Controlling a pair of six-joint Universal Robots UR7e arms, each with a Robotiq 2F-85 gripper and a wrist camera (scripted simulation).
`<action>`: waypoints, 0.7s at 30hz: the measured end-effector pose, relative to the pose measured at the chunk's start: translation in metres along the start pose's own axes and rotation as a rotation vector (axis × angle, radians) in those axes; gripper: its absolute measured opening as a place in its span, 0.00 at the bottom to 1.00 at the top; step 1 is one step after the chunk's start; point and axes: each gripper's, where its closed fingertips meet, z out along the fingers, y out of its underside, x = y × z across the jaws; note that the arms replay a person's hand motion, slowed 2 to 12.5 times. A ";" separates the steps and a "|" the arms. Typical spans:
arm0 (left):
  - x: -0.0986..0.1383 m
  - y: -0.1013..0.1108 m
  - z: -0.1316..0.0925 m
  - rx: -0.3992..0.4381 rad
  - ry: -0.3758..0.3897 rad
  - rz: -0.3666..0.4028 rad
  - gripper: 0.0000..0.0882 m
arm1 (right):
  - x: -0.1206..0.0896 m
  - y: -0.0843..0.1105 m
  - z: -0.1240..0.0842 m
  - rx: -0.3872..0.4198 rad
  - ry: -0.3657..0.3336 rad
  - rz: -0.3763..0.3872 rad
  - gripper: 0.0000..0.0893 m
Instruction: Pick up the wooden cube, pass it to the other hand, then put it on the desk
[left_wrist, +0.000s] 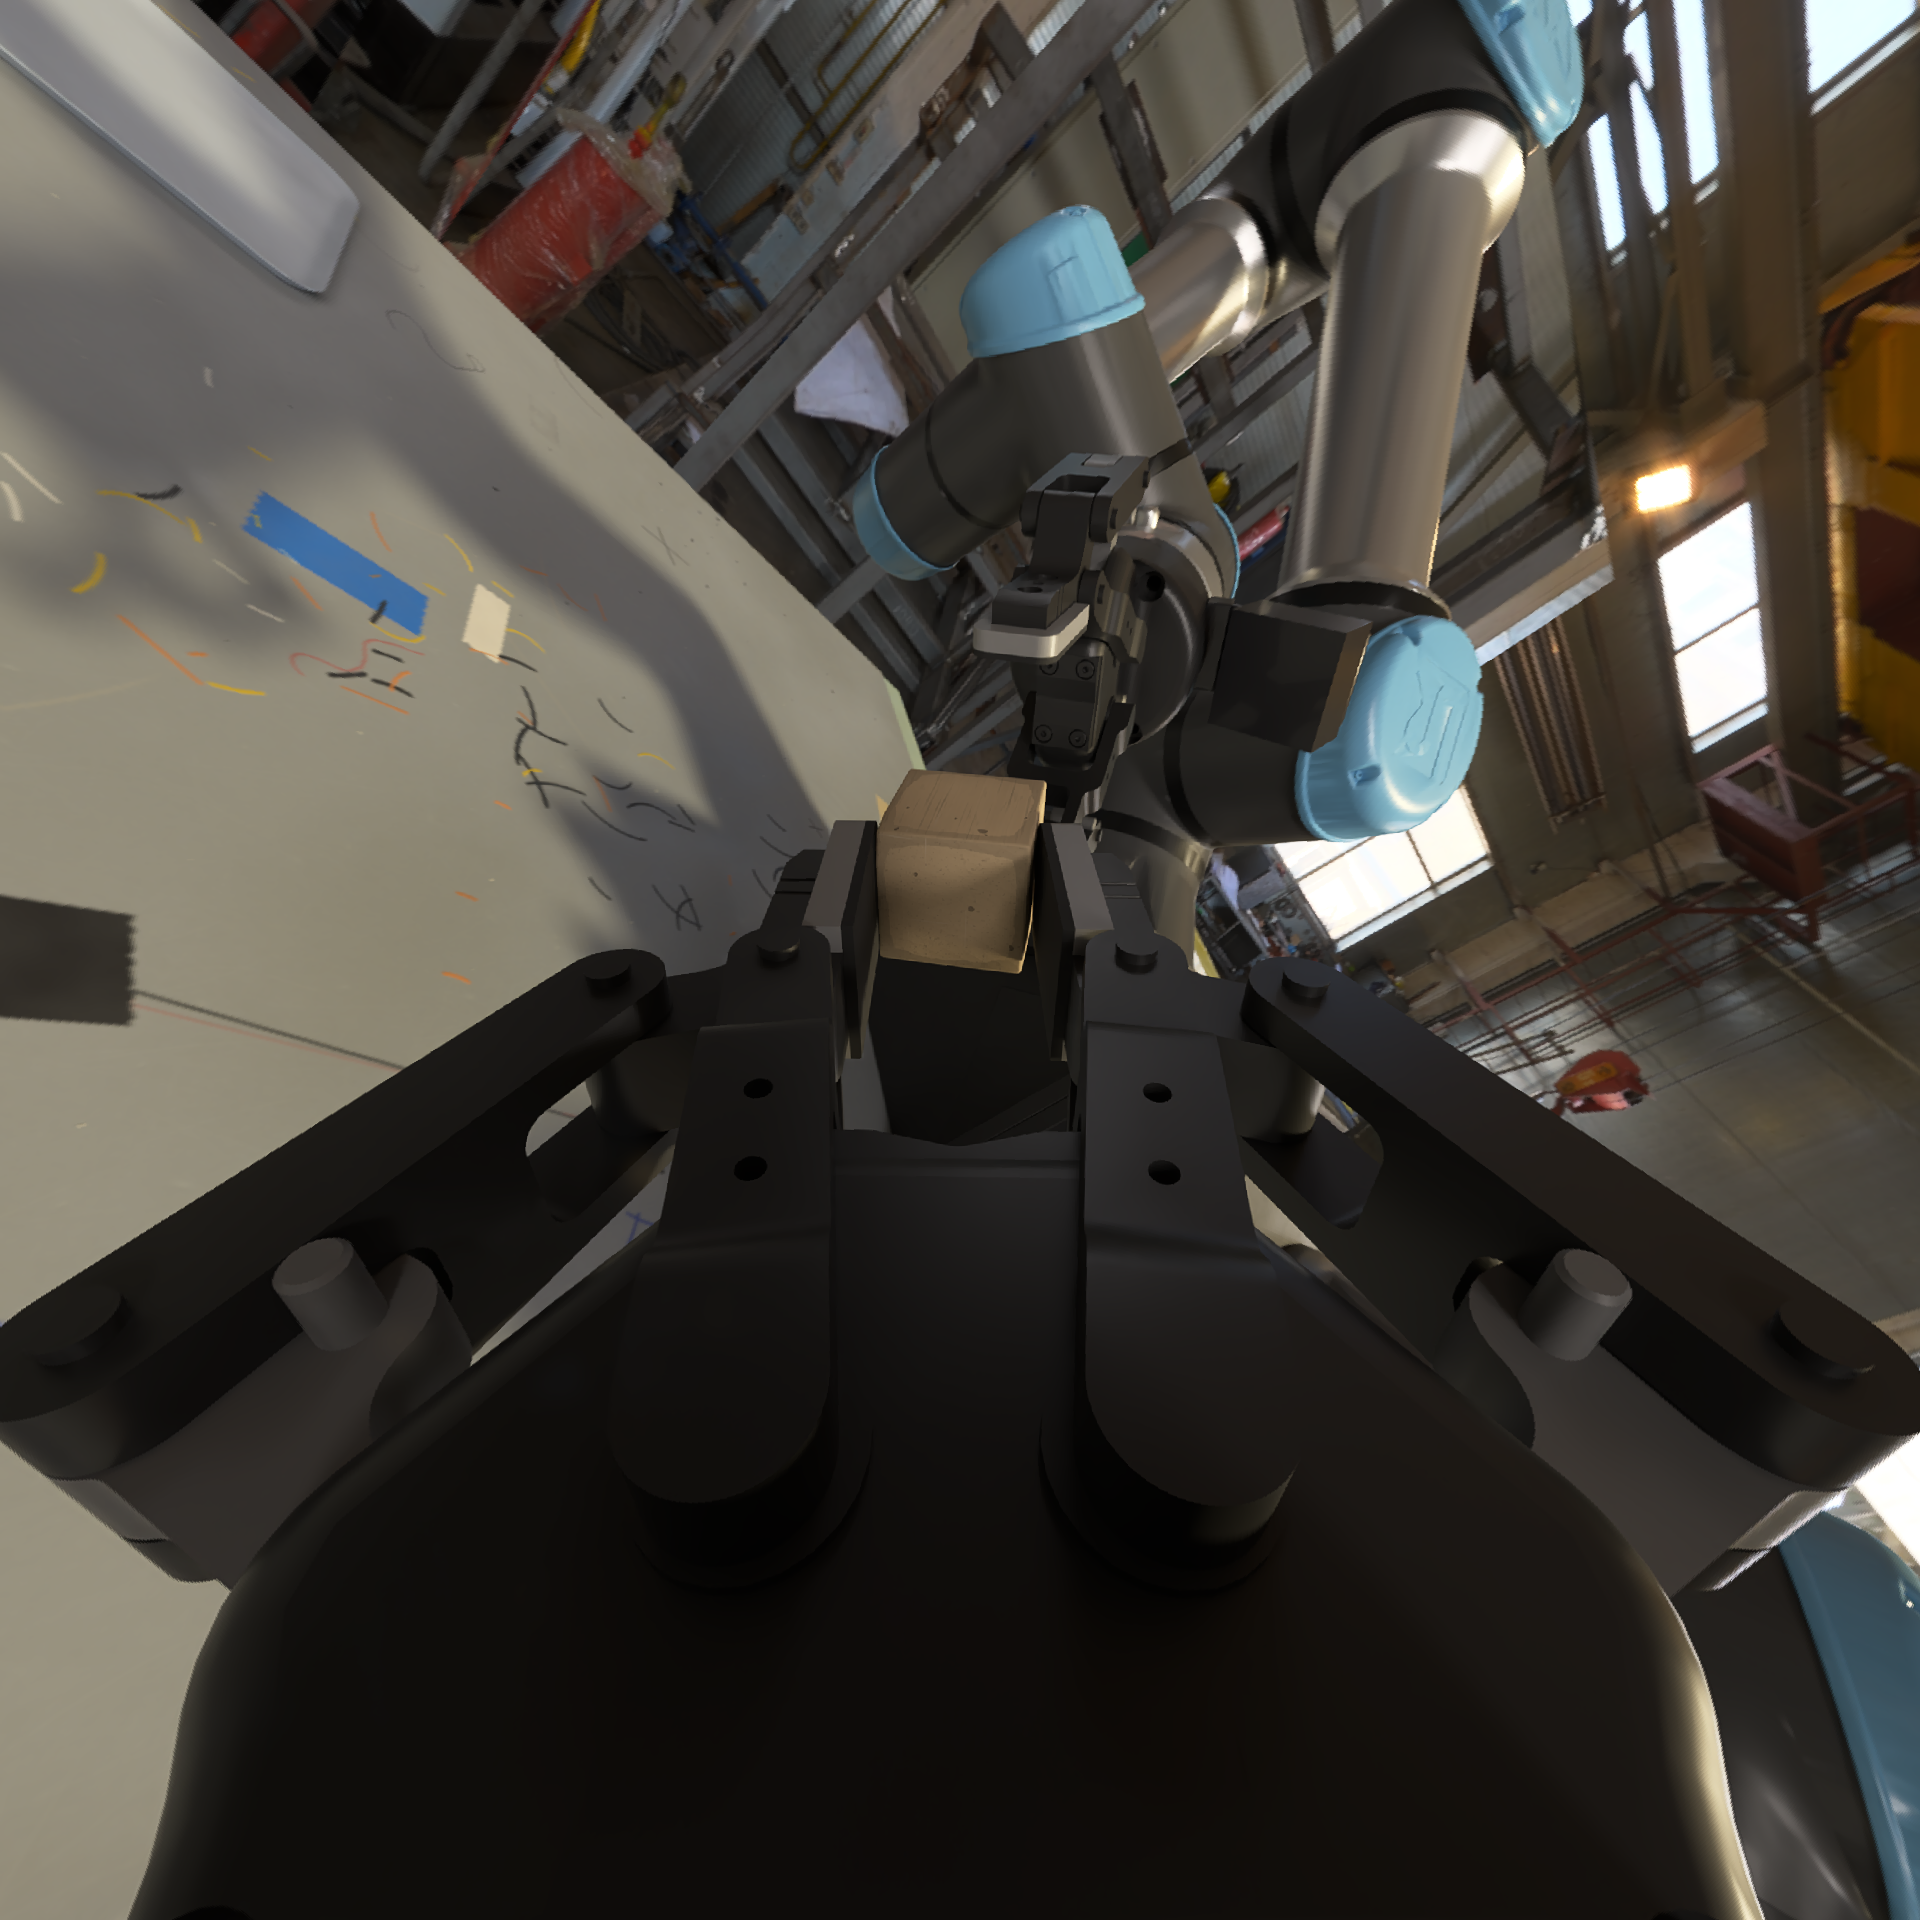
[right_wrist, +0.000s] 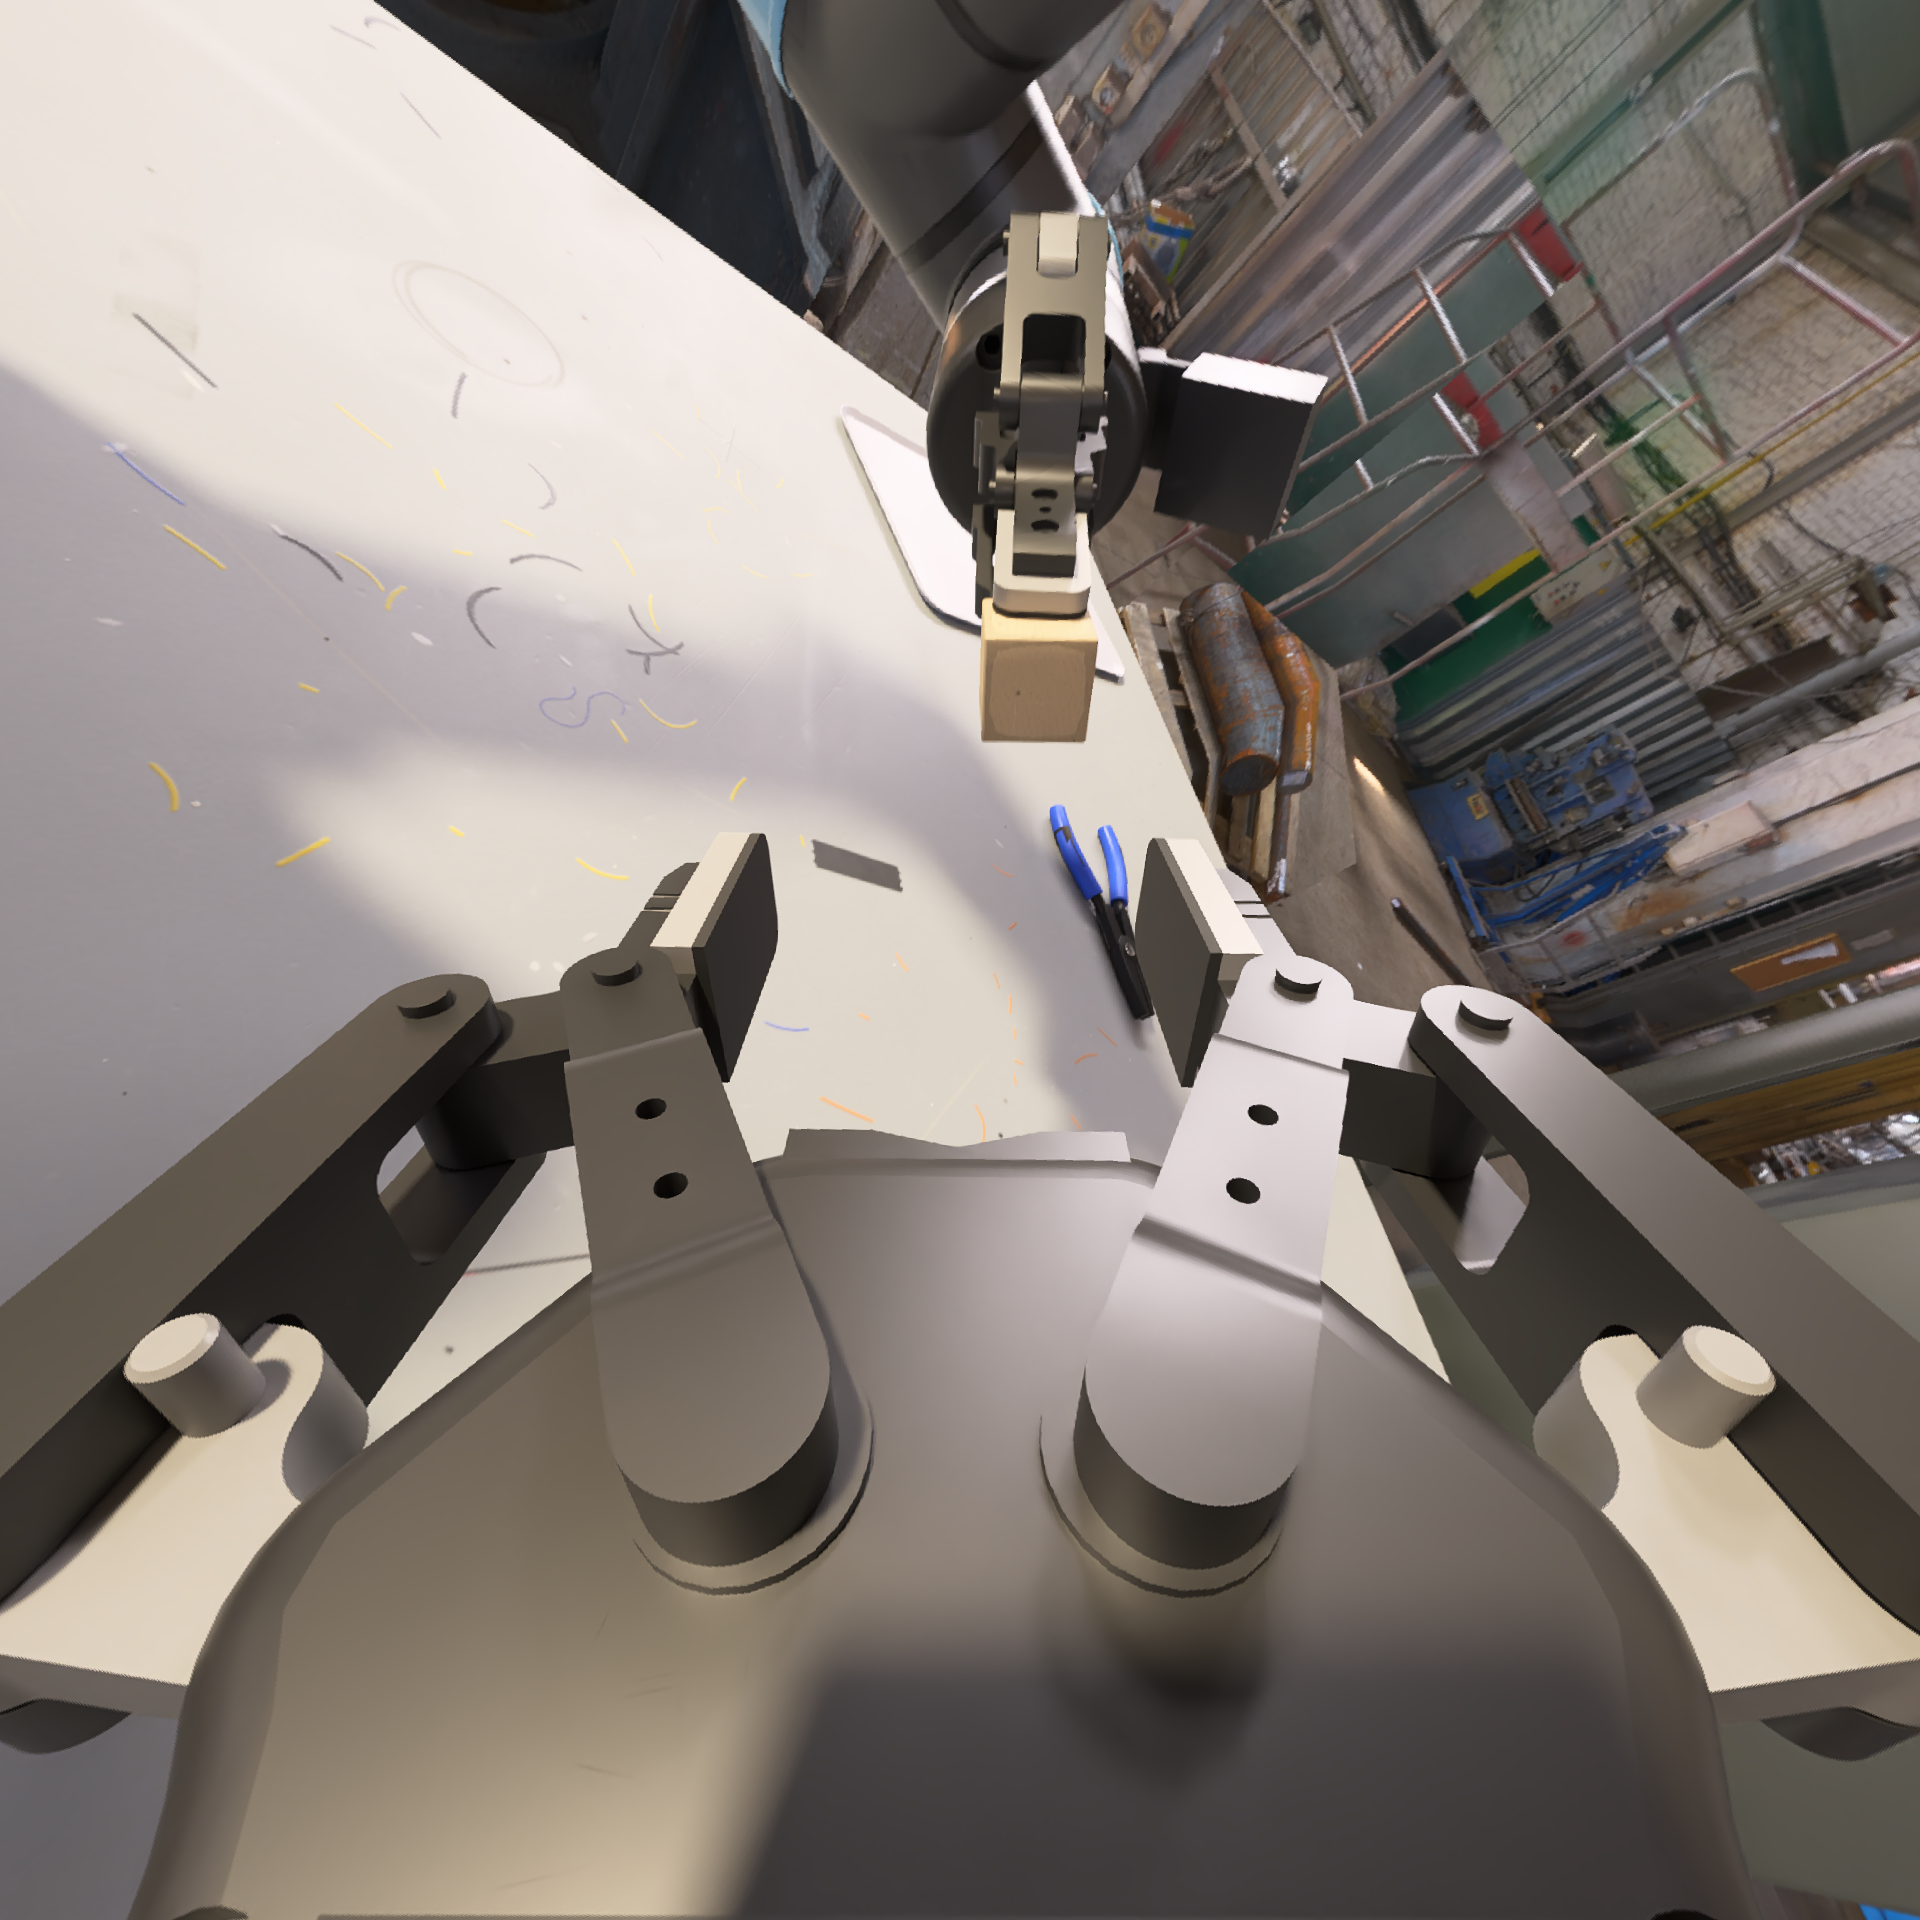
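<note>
My left gripper (left_wrist: 956, 883) is shut on the wooden cube (left_wrist: 958, 883), a light tan block held between its two pads, above the desk (left_wrist: 312, 831). In the right wrist view the same cube (right_wrist: 1037, 686) hangs from the left gripper (right_wrist: 1037, 613) straight ahead, well above the desk (right_wrist: 416, 520). My right gripper (right_wrist: 956, 935) is open and empty, its pads spread wide, facing the cube with a gap between them. The right gripper also shows in the left wrist view (left_wrist: 1049, 665), just beyond the cube.
Blue-handled pliers (right_wrist: 1101, 904) lie on the desk near its edge. A white flat tray (right_wrist: 914, 520) lies under the left arm; it also shows in the left wrist view (left_wrist: 208, 145). Blue tape (left_wrist: 332, 561) and a dark patch (left_wrist: 62, 961) mark the desk. Workshop clutter lies beyond the desk edge.
</note>
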 end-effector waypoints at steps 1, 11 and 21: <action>0.002 0.001 0.002 0.005 0.009 -0.006 0.31 | 0.000 -0.002 0.001 0.006 0.003 -0.005 0.70; 0.015 0.009 0.019 0.015 0.073 -0.036 0.31 | 0.001 -0.021 0.011 0.036 0.014 -0.036 0.70; 0.027 0.014 0.032 0.020 0.124 -0.029 0.31 | 0.003 -0.032 0.017 0.052 0.005 -0.036 0.66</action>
